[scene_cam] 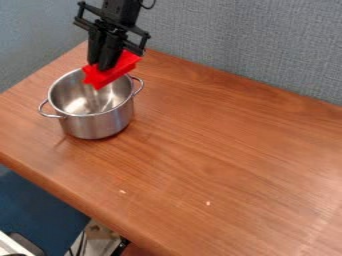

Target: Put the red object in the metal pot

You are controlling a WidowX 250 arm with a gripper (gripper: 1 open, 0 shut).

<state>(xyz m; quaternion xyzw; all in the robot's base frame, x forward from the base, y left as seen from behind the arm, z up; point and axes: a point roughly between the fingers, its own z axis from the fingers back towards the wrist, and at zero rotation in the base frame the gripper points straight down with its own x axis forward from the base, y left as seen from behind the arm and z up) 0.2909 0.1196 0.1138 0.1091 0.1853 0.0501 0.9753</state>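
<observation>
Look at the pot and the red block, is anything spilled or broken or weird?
Nothing stands out. The pot sits upright on the table, and I can't see any spill or dent. The red block is tilted, but the gripper has it over the pot.
</observation>
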